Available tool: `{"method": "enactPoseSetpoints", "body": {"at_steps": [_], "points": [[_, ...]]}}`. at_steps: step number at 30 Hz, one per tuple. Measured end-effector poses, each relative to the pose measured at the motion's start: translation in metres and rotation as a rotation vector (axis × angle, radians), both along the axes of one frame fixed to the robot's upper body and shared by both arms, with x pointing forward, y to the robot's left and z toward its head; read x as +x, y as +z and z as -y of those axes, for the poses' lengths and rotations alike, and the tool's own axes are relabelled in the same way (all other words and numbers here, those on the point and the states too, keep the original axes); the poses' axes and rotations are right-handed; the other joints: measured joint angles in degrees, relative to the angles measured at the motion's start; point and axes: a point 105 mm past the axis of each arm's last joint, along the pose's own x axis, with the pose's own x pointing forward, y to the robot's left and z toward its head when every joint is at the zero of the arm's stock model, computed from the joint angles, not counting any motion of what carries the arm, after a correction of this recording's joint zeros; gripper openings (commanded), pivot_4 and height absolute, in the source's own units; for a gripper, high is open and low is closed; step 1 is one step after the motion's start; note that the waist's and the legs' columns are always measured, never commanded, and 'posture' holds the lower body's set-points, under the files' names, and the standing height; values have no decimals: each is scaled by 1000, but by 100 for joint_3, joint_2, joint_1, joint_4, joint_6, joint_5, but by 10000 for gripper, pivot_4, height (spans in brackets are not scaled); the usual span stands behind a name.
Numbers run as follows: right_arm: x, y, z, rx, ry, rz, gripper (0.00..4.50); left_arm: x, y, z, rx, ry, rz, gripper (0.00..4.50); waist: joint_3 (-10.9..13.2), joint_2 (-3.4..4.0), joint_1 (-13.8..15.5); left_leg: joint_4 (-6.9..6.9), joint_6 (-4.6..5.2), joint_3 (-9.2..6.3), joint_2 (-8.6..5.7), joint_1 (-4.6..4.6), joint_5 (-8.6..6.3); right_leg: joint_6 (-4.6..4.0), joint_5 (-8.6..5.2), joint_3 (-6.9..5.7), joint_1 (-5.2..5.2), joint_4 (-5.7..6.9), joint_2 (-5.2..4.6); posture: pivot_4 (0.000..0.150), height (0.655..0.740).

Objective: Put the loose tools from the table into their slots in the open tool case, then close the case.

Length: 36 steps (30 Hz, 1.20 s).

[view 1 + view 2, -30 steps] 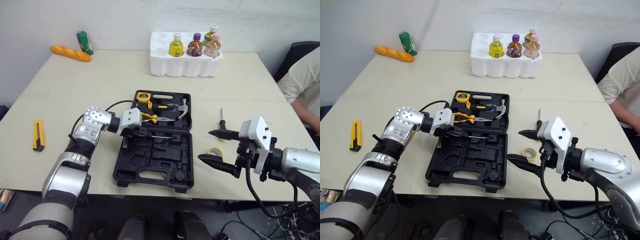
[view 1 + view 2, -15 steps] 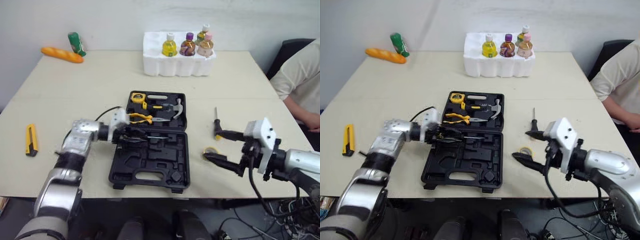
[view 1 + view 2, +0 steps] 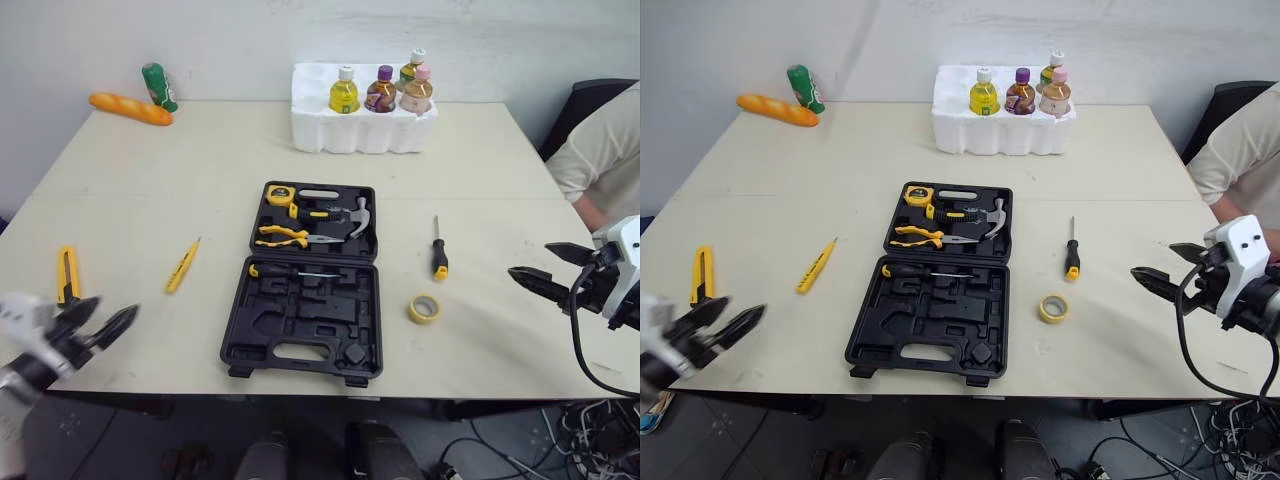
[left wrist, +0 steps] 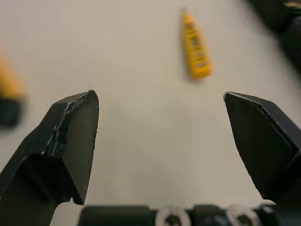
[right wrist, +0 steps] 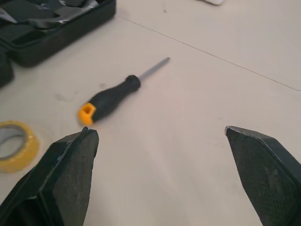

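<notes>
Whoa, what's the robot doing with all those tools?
It is packing tools into the open tool case in the middle of the table. The left gripper and right gripper are both open and hold nothing. Pliers, a hammer and a tape measure already sit in the case. A screwdriver and a tape roll lie loose to its right, a yellow pen-shaped tool and a utility knife to its left.
</notes>
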Motion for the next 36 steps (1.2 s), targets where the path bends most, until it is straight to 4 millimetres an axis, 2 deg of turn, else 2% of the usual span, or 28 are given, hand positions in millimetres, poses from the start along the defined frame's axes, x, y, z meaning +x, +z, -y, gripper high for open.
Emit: {"method": "enactPoseSetpoints", "body": {"at_steps": [3, 7, 10, 13, 16, 20, 22, 26, 29, 31, 36], "points": [[-2, -10, 17, -9, -48, -28, 45000, -27, -5, -35, 3, 181, -18, 44378, 3, 5, 37, -7, 0, 1, 2, 0, 1, -14, -8, -11, 0, -3, -8, 1500, 7367], [-5, -16, 35, -31, -87, -50, 45000, -40, -4, -65, 35, 322, -35, 44378, 9, 15, 78, -14, 2, 10, 3, 0, 3, -28, -16, -13, 0, -5, -16, 1500, 7367], [-5, -16, 39, -37, -99, -50, 45000, -39, -3, -71, 43, 351, -37, 44378, 8, 17, 45, -33, 3, 15, 2, 0, 3, -27, -15, -11, -1, -15, -18, 1500, 7367], [-4, -12, 33, -41, -81, -37, 45000, -29, -1, -62, 29, 309, -29, 44378, 9, 18, 4, -50, 0, 16, 3, 0, 4, -12, -7, -12, -8, -18, -18, 1500, 7367], [-3, -9, 9, -18, -18, -11, 45000, -9, 8, -32, 38, 157, -15, 44378, 11, 21, -1, -59, -8, 15, 8, -1, 5, -14, -8, -17, -11, -19, -17, 1500, 7367], [-8, -12, -36, 46, 70, 0, 45000, 18, 24, 29, 16, -134, 19, 44378, 18, 32, -1, -59, -11, 15, 8, -3, 5, -14, -8, -17, -11, -20, -17, 1500, 7367], [-9, -10, -63, 94, 104, 16, 45000, 30, 38, 58, -5, -275, 45, 44378, 20, 34, -8, -57, -17, 13, 9, -3, 9, -14, -8, -19, -11, -17, -16, 1500, 7367], [-4, -9, -105, 205, 23, 53, 45000, 43, 72, 123, 12, -597, 92, 44378, 23, 37, -11, -57, -28, 12, 9, -2, 18, -14, -8, -20, -12, -11, -16, 1500, 7367], [1, -13, -127, 242, -58, 33, 45000, 45, 90, 171, 27, -846, 124, 44378, 32, 51, -11, -57, -31, 12, 9, -5, 21, -14, -8, -20, -16, -10, -16, 1500, 7367], [6, -13, -131, 253, -134, 17, 45000, 44, 98, 195, 48, -982, 138, 44378, 33, 53, -10, -58, -34, 12, 8, -9, 24, -15, -8, -22, -23, -10, -16, 1500, 7367], [13, -17, -149, 212, -186, -32, 45000, 47, 118, 243, 75, -1254, 192, 44378, 34, 55, -19, -59, -41, 9, 8, -30, 29, -15, -8, -28, -43, -7, -7, 1500, 7367]]}}
